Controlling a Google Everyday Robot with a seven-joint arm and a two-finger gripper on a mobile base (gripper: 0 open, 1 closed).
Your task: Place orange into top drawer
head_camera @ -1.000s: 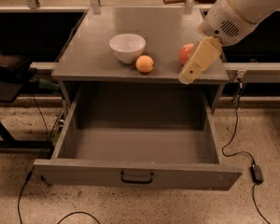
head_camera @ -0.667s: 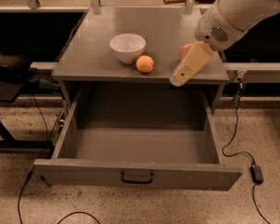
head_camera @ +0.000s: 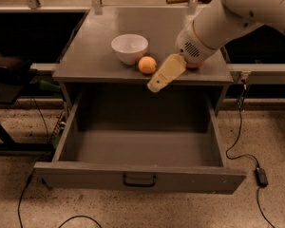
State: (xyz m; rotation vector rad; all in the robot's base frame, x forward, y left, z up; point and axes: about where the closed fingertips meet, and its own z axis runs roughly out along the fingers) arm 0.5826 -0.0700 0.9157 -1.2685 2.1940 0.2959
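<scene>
The orange [head_camera: 147, 64] is a small round yellow-orange fruit on the grey cabinet top [head_camera: 90, 56], near its front edge, just right of a white bowl [head_camera: 129, 48]. The top drawer [head_camera: 140, 148] is pulled wide open below and holds nothing; its front panel has a dark pull handle [head_camera: 139, 180]. My gripper [head_camera: 154, 85] hangs on the white arm from the upper right, with its tan fingers pointing down-left. Its tip is just right of the orange and slightly below it, over the cabinet's front edge, holding nothing.
A reddish-pink fruit [head_camera: 194, 66] on the cabinet top is mostly hidden behind my wrist. A black cable and power brick [head_camera: 261, 175] lie on the floor at the right. A dark table frame [head_camera: 4, 80] stands at the left.
My gripper has moved left along the cabinet's front edge, from beside the reddish fruit to close beside the orange. The arm now covers most of the reddish fruit. The orange and bowl have not moved.
</scene>
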